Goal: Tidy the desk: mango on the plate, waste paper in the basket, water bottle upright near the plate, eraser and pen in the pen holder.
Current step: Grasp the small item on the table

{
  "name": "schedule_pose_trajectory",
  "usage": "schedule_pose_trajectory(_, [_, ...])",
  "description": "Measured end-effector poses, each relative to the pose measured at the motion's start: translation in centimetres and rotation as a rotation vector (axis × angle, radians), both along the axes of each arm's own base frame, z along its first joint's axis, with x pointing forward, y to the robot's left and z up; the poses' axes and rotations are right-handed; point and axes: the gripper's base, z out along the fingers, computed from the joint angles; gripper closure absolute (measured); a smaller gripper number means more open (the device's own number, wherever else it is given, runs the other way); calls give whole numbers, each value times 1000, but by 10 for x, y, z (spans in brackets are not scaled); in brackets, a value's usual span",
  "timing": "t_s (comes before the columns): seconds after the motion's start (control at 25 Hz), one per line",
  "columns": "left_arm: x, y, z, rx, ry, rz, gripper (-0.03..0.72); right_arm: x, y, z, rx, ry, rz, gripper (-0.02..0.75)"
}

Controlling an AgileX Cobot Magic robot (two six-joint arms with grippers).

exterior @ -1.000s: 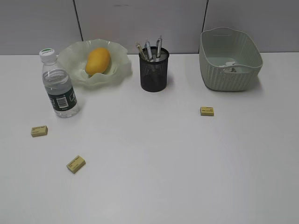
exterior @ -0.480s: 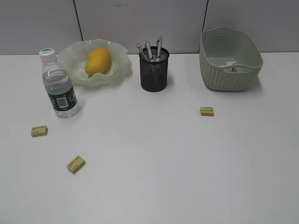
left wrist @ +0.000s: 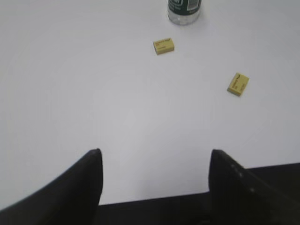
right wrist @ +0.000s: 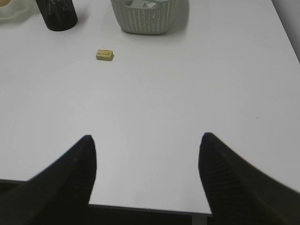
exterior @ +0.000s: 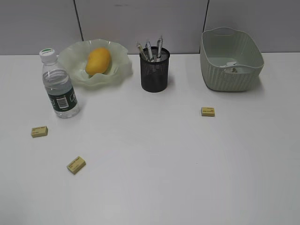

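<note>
1. Meanwhile, on the desk (exterior: pixel 187 178), the mango (exterior: pixel 98 61) lies inside the plate (exterior: pixel 75 54), at about 11 o'clock from the desk's middle in the exterior view.
2. Just beside the plate, at its 7 o'clock, the water bottle (exterior: pixel 58 85) stands upright with its white cap on top.
3. At 12 o'clock stands the pen holder (exterior: pixel 154 70), with 3 pens (exterior: pixel 150 49) sticking up out of it.
4. Toward 1 o'clock sits the basket (exterior: pixel 229 61), with the waste paper (exterior: pixel 233 67) lying on its floor.
5. 3 yellow erasers lie loose on the desk: one eraser (exterior: pixel 39 131) at 9 o'clock, below the bottle; a second eraser (exterior: pixel 76 164) at 8 o'clock; a third eraser (exterior: pixel 207 111) at 2 o'clock, in front of the basket.
6. Neither arm shows in the exterior view. In the left wrist view, the left gripper (left wrist: pixel 154 178) hangs over the desk's near edge with its jaws spread wide and nothing between them, well apart from the 2 erasers ahead.
7. Likewise, the right gripper (right wrist: pixel 146 161) hangs at the near edge with jaws wide and empty, the third eraser far off at its 11 o'clock.
</note>
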Motion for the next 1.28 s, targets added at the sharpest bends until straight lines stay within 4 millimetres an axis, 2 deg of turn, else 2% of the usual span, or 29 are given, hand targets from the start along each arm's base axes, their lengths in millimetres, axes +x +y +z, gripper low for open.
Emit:
schedule_pose_trajectory(0.24, [45, -7, 19, -35, 200, 7, 137, 0, 0, 0, 0, -1, 0, 193])
schedule_pose_trajectory(0.4, [94, -15, 21, -109, 392, 46, 134, 0, 0, 0, 0, -1, 0, 193])
schedule_pose_trajectory(0.56, [145, -22, 3, -140, 565, 79, 133, 0, 0, 0, 0, -1, 0, 193])
schedule_pose_trajectory(0.84, [215, -28, -34, -149, 641, 114, 133, 0, 0, 0, 0, -2, 0, 193])
schedule_pose_trajectory(1.08, [264, -32, -63, -159, 656, 147, 135, 0, 0, 0, 0, -2, 0, 193])
schedule_pose_trajectory(1.28, [294, -34, -89, -170, 684, 184, 138, 0, 0, 0, 0, -4, 0, 193])
